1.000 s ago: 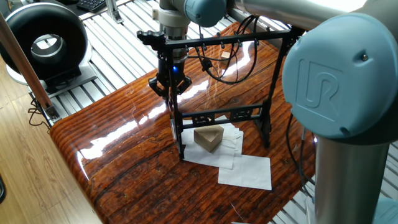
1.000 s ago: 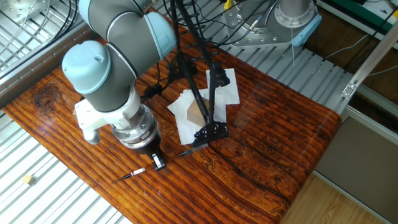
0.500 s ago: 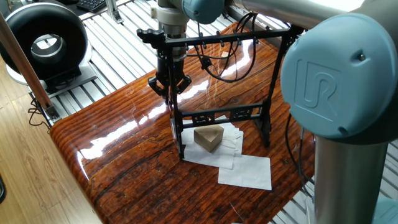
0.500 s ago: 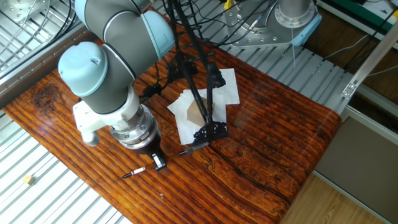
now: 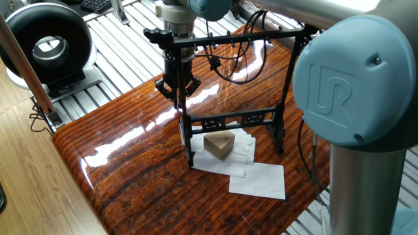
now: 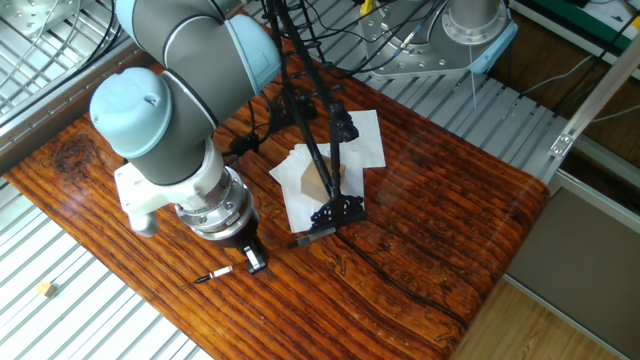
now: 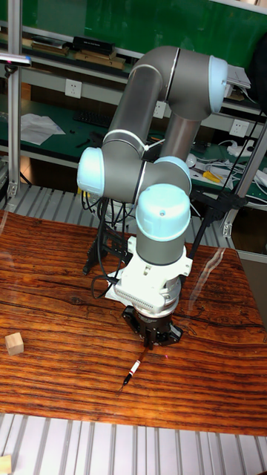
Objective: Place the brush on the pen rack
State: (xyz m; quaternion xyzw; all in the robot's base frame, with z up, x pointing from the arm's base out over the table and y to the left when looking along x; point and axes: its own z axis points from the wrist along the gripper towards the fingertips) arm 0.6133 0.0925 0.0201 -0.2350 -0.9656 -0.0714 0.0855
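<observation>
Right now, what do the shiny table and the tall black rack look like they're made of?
The table looks like wood with a glossy varnish: red-brown grain stripes and bright glare patches. The pen rack looks like thin black-painted metal or dark lacquered wood; its slim bars show a slight sheen, so I can't tell which.

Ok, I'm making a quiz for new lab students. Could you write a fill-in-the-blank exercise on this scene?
1. The fingers of the gripper are closed on the ___.
2. The pen rack is coloured ___.
3. The wooden block between the rack's feet sits on white ___.
Missing words: brush; black; paper.
</observation>
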